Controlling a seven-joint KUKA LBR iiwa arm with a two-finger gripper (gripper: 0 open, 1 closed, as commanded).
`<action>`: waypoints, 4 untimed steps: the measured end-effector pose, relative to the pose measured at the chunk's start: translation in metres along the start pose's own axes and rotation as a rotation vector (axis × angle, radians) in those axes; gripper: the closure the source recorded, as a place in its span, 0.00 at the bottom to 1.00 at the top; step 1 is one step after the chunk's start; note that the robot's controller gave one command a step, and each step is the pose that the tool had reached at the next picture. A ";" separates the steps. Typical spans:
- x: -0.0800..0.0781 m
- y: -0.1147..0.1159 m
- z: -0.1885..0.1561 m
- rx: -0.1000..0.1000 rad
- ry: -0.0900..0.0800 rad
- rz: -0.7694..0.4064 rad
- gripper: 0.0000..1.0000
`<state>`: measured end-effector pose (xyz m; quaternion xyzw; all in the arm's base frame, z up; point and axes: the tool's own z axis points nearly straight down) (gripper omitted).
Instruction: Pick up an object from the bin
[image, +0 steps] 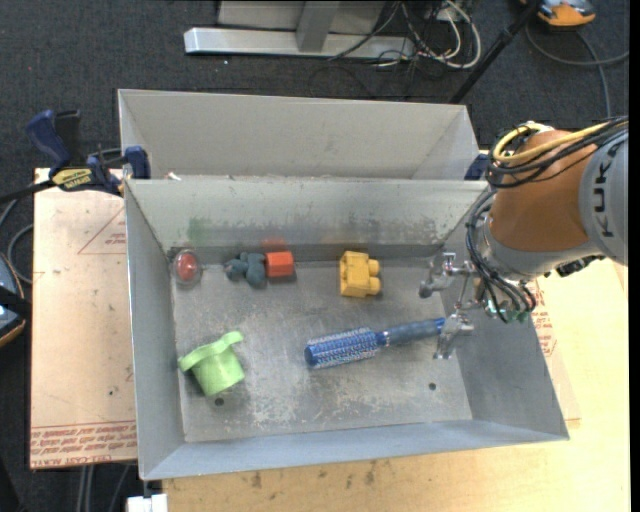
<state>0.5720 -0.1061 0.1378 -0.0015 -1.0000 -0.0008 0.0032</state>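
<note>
Bin (300, 412), L to R: red ball (186, 267) in far-left corner, green plastic piece (214, 365) near-left. Grey-blue lump (246, 269) touching orange block (279, 263) by far wall. Yellow block (359, 275) mid-far, on its own. Blue brush (345, 348) flat on the floor at centre, bristles left, handle to the right. Gripper (436, 316) low at right side, jaws wide. Handle tip is in the gap, just beside the near finger, not clamped.
</note>
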 end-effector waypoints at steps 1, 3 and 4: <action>0.006 -0.017 0.066 0.000 -0.013 -0.003 0.00; 0.006 -0.024 -0.059 0.003 -0.016 0.018 1.00; 0.019 -0.036 -0.139 0.005 -0.014 -0.259 1.00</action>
